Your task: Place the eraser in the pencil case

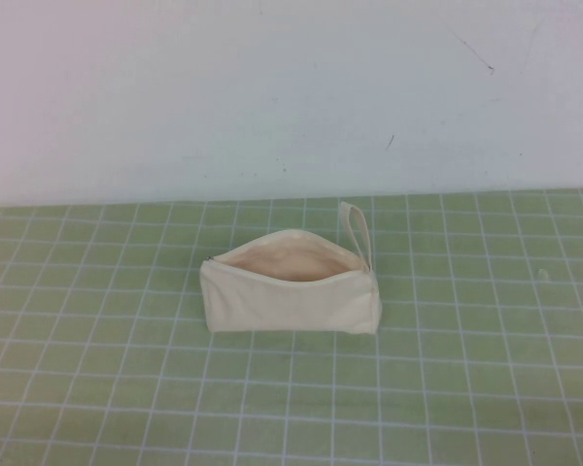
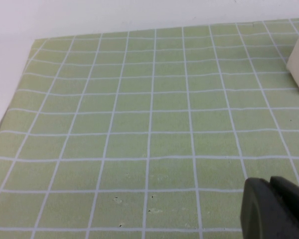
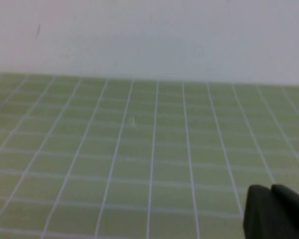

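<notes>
Before me lies a pale green mat (image 1: pixel 97 388) ruled with white grid lines into squares; behind it stands a plain white wall (image 1: pixel 272 87), marked with a few thin dark scratches (image 1: pixel 476 53); on my left the mat's edge gives way to a white surface (image 2: pixel 5 89); the light is soft and even, casting only faint shadows.

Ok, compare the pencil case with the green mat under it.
The pencil case is plain cream; the mat is green with white grid lines. The pencil case stands raised, mouth open; the mat lies flat. The left gripper and right gripper show only in their wrist views, over the mat.
</notes>
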